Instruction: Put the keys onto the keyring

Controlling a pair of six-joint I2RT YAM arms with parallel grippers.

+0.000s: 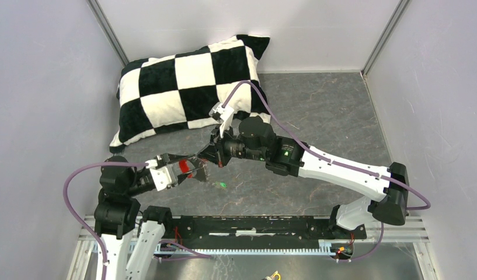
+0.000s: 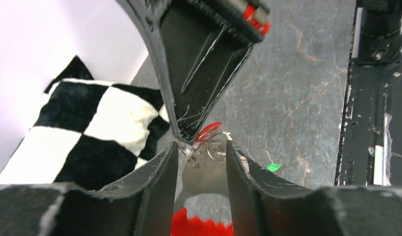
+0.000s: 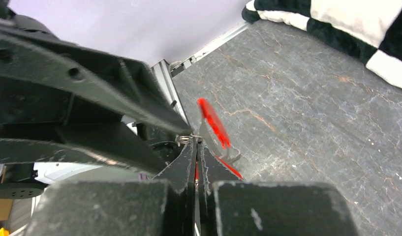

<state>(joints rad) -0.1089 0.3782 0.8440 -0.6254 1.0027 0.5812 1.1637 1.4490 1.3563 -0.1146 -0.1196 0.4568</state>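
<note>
My left gripper [image 1: 192, 167] [image 2: 202, 147] is opening around the keyring's fob [image 2: 201, 227], a grey plate with a bright red end that sits between its fingers. Thin silvery rings [image 2: 216, 148] hang at the fob's far end, just past the fingertips. From the other side, my right gripper [image 1: 208, 158] [image 3: 196, 143] meets those rings. It is shut on the red-headed key [image 2: 209, 131], which shows as a red sliver between its pads. The fob's red edge [image 3: 213, 123] shows beyond them. The green-headed key [image 1: 222, 185] [image 2: 273, 167] lies alone on the grey table, in front of the right gripper.
A black-and-white checkered pillow [image 1: 183, 87] lies at the back left, against the wall. The black base rail [image 1: 253, 224] runs along the near edge. Pale walls close in the table on three sides.
</note>
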